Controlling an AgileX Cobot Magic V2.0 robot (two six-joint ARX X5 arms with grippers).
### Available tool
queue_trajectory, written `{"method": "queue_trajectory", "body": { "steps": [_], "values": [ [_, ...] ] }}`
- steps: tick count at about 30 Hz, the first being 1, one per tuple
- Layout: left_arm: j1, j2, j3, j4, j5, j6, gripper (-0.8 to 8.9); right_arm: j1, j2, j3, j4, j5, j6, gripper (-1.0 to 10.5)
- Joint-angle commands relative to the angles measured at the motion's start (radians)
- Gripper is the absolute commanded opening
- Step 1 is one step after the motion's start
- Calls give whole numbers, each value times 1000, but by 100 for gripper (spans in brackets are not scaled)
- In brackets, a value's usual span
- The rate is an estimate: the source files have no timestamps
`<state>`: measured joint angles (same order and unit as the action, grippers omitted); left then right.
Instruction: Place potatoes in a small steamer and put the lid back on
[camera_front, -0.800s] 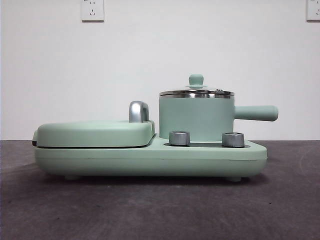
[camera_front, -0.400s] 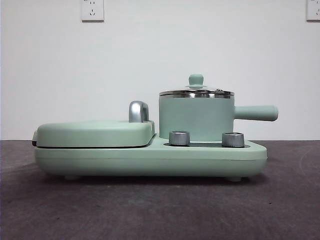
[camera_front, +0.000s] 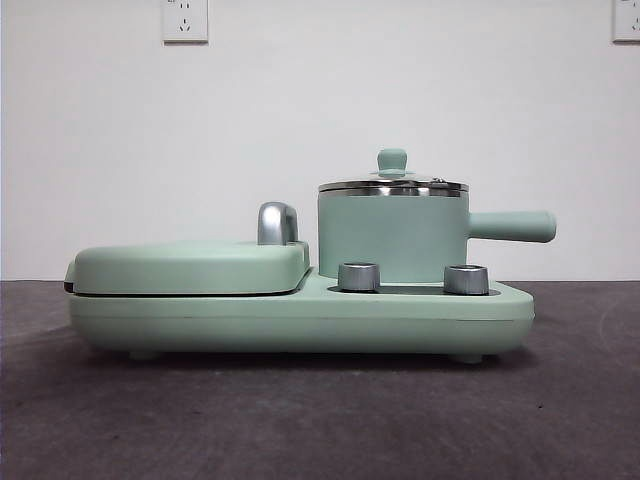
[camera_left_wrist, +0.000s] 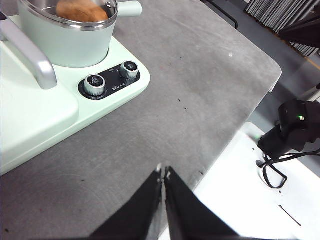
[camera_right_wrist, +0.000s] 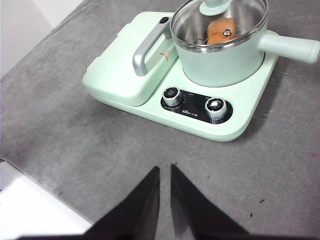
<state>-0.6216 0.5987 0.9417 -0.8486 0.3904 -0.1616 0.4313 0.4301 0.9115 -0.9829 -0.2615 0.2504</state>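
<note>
The small steamer (camera_front: 392, 240) stands on the right half of a mint-green appliance base (camera_front: 300, 320), its straight handle pointing right. The lid (camera_front: 392, 186) rests on its steel rim with the knob up. Through the glass lid (camera_right_wrist: 240, 15), in the right wrist view, the potatoes (camera_right_wrist: 220, 30) lie inside the steamer (camera_right_wrist: 225, 62) as one orange-brown lump. That lump (camera_left_wrist: 82, 10) also shows in the left wrist view. My right gripper (camera_right_wrist: 165, 171) hangs shut and holds nothing over the grey table, well back from the appliance. My left gripper (camera_left_wrist: 163, 172) is shut and holds nothing near the table's edge.
A flat green griddle cover (camera_front: 190, 265) with a steel handle (camera_front: 277, 222) fills the base's left half. Two steel dials (camera_front: 359, 276) (camera_front: 466, 279) sit in front of the steamer. A white surface (camera_left_wrist: 250, 190) with a black cabled device (camera_left_wrist: 292, 127) lies beyond the table edge.
</note>
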Motion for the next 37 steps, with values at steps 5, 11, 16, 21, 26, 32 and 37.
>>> {"method": "queue_trajectory", "body": {
  "steps": [5, 11, 16, 21, 26, 32, 37],
  "values": [
    [132, -113, -129, 82, -2, 45, 10, 5, 6, 6, 11, 0, -8, 31],
    [350, -322, -512, 457, -7, 85, 10, 5, 6, 6, 11, 0, -8, 31],
    [457, -478, -766, 644, -53, 90, 10, 5, 6, 6, 11, 0, -8, 31],
    [482, -552, -868, 658, -181, 90, 10, 5, 5, 6, 11, 0, -8, 31],
    [486, -596, -907, 658, -283, 90, 10, 5, 5, 6, 11, -1, -8, 31],
    [488, -596, -922, 658, -412, 89, 10, 5, 5, 6, 11, 0, -8, 31],
    [508, -596, -929, 660, -414, 90, 10, 5, 5, 6, 11, 0, -8, 31]
  ]
}}
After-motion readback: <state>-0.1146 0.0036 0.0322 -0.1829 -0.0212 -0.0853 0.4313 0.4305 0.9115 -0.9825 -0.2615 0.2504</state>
